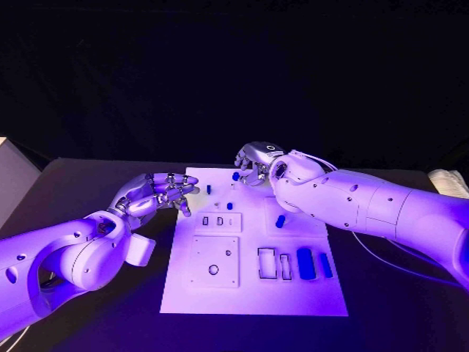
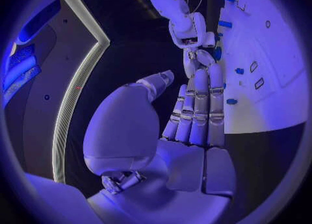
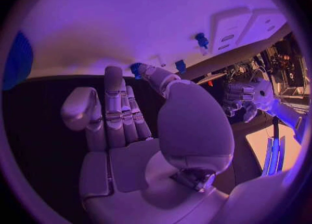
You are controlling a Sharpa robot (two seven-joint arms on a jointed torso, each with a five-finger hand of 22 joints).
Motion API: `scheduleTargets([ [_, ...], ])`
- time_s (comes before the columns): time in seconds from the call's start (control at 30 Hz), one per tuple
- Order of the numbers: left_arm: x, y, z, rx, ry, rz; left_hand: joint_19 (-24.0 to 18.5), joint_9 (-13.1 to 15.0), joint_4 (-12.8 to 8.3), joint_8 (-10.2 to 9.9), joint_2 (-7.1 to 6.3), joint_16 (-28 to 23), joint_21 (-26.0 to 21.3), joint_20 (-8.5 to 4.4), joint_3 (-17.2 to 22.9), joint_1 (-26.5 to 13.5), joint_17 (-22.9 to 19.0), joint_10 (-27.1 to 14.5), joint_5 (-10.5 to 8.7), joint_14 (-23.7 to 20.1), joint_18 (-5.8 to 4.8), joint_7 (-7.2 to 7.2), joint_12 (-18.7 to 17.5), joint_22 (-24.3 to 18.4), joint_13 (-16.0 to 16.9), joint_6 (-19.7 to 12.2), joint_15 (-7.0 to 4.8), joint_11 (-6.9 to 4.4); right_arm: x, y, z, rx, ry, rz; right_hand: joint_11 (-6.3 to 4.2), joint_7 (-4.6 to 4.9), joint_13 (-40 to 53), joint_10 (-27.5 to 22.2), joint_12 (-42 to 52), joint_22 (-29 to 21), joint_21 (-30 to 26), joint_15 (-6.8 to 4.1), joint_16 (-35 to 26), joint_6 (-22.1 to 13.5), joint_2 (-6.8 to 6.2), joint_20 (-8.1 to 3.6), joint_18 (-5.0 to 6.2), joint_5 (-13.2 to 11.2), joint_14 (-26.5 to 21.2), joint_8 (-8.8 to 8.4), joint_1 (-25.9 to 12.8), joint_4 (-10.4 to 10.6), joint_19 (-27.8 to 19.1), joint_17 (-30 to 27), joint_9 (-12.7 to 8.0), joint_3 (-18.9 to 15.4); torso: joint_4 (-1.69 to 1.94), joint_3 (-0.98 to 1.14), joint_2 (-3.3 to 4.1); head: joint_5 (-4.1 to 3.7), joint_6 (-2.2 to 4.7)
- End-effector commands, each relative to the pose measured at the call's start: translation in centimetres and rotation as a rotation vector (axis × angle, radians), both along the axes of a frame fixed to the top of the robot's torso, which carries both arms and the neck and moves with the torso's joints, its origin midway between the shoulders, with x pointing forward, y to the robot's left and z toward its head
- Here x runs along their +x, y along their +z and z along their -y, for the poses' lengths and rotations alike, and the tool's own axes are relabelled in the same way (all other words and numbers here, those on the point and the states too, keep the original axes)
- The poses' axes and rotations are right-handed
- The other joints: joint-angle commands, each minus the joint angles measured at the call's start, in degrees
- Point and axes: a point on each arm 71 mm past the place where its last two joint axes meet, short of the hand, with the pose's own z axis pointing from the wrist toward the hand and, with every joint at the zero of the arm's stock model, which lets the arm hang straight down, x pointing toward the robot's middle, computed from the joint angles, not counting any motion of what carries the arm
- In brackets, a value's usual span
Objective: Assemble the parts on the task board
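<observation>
blue plastic parts (image 1: pixel 305 263) read as small, rigid and light; i judge them smooth and easy to squirt out of a loose pinch, so i would take each one across its narrow sides with thumb and one fingertip, low on the body.

working left to right: my left hand (image 1: pixel 155 193) hangs at the left edge of the task board (image 1: pixel 256 301), fingers loosely curled and apart, holding nothing. the nearest parts to it are the small upright blue pieces near the board's far middle, just beyond its fingertips; none touches it.

toward the board's middle sits a short blue part (image 1: pixel 280 220), apart from both hands. the two long blue parts lie in the near right corner of the board, well apart from either hand.

my right hand (image 1: pixel 258 160) is at the far edge of the board. in the right wrist view a fingertip touches a small blue part (image 3: pixel 135 69) at the board's edge; i cannot tell whether the part is pinched or merely touched.
</observation>
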Motion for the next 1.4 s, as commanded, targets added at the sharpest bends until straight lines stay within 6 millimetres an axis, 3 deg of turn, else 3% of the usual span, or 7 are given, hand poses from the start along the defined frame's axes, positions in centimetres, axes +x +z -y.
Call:
scheduleTargets([
  [0.03,-0.1,0.1,0.2,-0.005,-0.023,0.006,-0.55,0.05,-0.20,-0.28,0.05,-0.40,0.01,-0.03,0.06,0.15,-0.05,-0.48,-0.35,-0.37,0.33,0.04,-0.24,-0.09,-0.04,-0.45,-0.01,0.05,-0.1,0.0,0.1,0.000,0.010,0.001,-0.04,0.03,-0.26,-1.46,0.56,-1.21,-1.20,0.08,-0.56,-0.96,0.32,-0.03,1.20,-0.08,-0.65,-0.60,1.11,-0.19,-0.60,-0.21,-0.20,-1.68,0.02,0.01,0.04,-0.02,-0.11],
  [0.37,0.1,0.1,-0.2,-0.003,-0.013,0.008,-0.58,0.08,-0.21,-0.29,0.05,-0.45,0.02,-0.02,0.06,0.14,-0.07,-0.51,-0.36,-0.37,0.33,0.05,-0.24,-0.10,-0.04,-0.48,-0.01,0.06,-1.5,1.1,3.5,0.230,0.011,0.009,-0.45,-0.83,-1.73,-2.32,2.28,-11.32,-10.55,-0.42,-5.75,0.76,1.01,-0.64,2.89,-0.58,-3.80,0.04,4.98,-1.39,-4.97,-2.97,0.03,-1.48,-0.29,0.08,-0.15,0.41,0.72],
  [0.67,0.4,0.0,-0.8,-0.001,0.001,0.010,-0.63,0.12,-0.25,-0.32,0.05,-0.55,0.03,0.00,0.06,0.13,-0.10,-0.57,-0.37,-0.36,0.33,0.06,-0.24,-0.11,-0.03,-0.54,0.01,0.08,-2.4,2.3,7.7,0.623,0.008,-0.167,1.36,-0.38,-7.33,-6.35,0.43,-26.59,-33.61,4.07,-25.70,-0.37,3.47,2.06,3.42,-4.52,-16.86,-0.92,14.26,-8.65,-34.08,-17.17,-0.82,7.68,-1.24,0.51,-0.84,0.89,1.18],
  [0.77,0.6,-0.1,-1.0,0.000,0.005,0.010,-0.63,0.12,-0.25,-0.32,0.05,-0.55,0.03,0.00,0.06,0.13,-0.10,-0.57,-0.37,-0.36,0.33,0.06,-0.24,-0.11,-0.03,-0.54,0.01,0.08,-2.7,2.5,9.2,0.682,0.009,-0.182,1.29,-0.30,-8.82,-3.81,1.30,-28.33,-33.65,2.58,-26.60,1.04,5.07,0.05,4.73,-5.43,-12.42,-0.13,16.40,-11.86,-25.57,-21.24,-0.99,6.37,-1.41,0.75,-1.13,1.01,1.35],
  [1.03,0.9,-0.3,-1.2,0.003,0.011,0.007,-0.66,0.15,-0.31,-0.33,0.05,-0.60,0.04,0.00,0.08,0.18,-0.12,-0.60,-0.36,-0.37,0.34,0.07,-0.24,-0.11,-0.03,-0.58,0.01,0.08,-2.9,2.8,12.5,0.602,-0.046,-0.127,-1.31,-0.30,-6.99,10.93,5.62,-10.08,-10.31,-1.58,-11.10,6.38,3.66,-1.59,2.95,-2.27,8.43,1.27,9.50,-10.57,-7.26,-11.58,-1.71,2.13,-1.83,0.97,-1.72,0.79,1.17],
  [1.13,0.9,-0.3,-1.2,0.003,0.010,0.006,-0.66,0.15,-0.31,-0.33,0.05,-0.60,0.04,0.00,0.08,0.18,-0.12,-0.60,-0.36,-0.37,0.34,0.07,-0.24,-0.11,-0.03,-0.58,0.01,0.08,-2.8,2.8,13.3,0.489,-0.064,-0.105,-4.00,-2.53,-1.06,16.32,10.15,12.95,8.58,-3.12,29.40,8.18,1.83,-2.61,-1.38,3.85,9.72,1.77,5.03,-8.51,3.01,17.12,-1.35,0.54,-1.99,1.03,-1.77,0.70,1.10],
  [1.4,0.9,-0.4,-1.1,0.004,0.003,0.000,-0.69,0.18,-0.41,-0.34,0.06,-0.67,0.06,0.01,0.13,0.28,-0.13,-0.64,-0.35,-0.37,0.35,0.08,-0.24,-0.11,-0.02,-0.61,0.01,0.09,-2.8,2.8,13.5,0.154,-0.067,0.017,-4.02,-2.85,10.91,11.06,16.70,18.78,12.92,-3.29,43.24,7.48,-1.11,-3.17,-2.49,3.62,10.14,1.51,-0.39,-4.01,5.89,25.20,0.41,-0.46,-1.81,1.04,-1.71,0.00,1.02],
])
